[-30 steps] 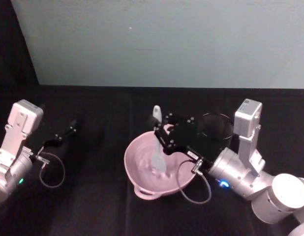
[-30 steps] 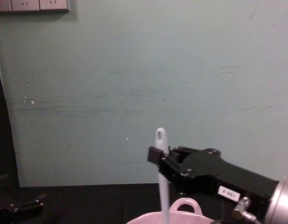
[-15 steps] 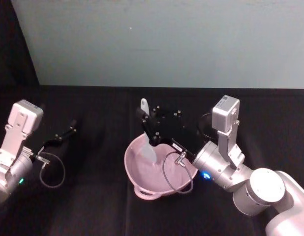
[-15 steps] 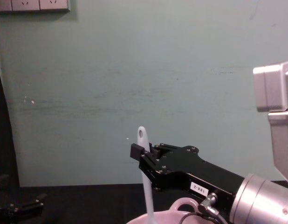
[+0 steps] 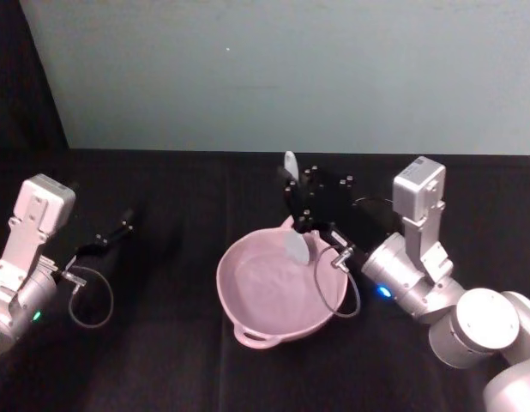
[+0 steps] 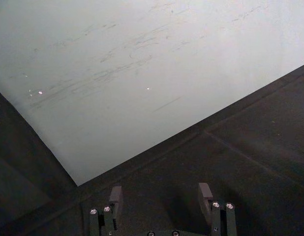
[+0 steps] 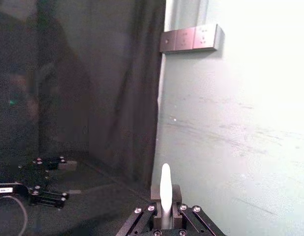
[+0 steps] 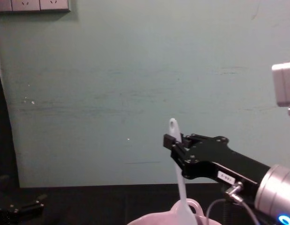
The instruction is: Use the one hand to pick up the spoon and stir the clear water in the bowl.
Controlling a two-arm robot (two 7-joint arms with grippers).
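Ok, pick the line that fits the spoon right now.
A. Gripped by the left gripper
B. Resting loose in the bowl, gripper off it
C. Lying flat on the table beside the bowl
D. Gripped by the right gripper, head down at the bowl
D: the right gripper is shut on the spoon, which stands near upright with its head at the bowl's far rim.

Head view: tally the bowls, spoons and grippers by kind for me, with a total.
Pale pink round bowl: 1
Long white plastic spoon: 1
Black boxy grippers: 2 (left gripper open and idle at far left; right gripper shut on the spoon, over the bowl's far rim)
Total: 4
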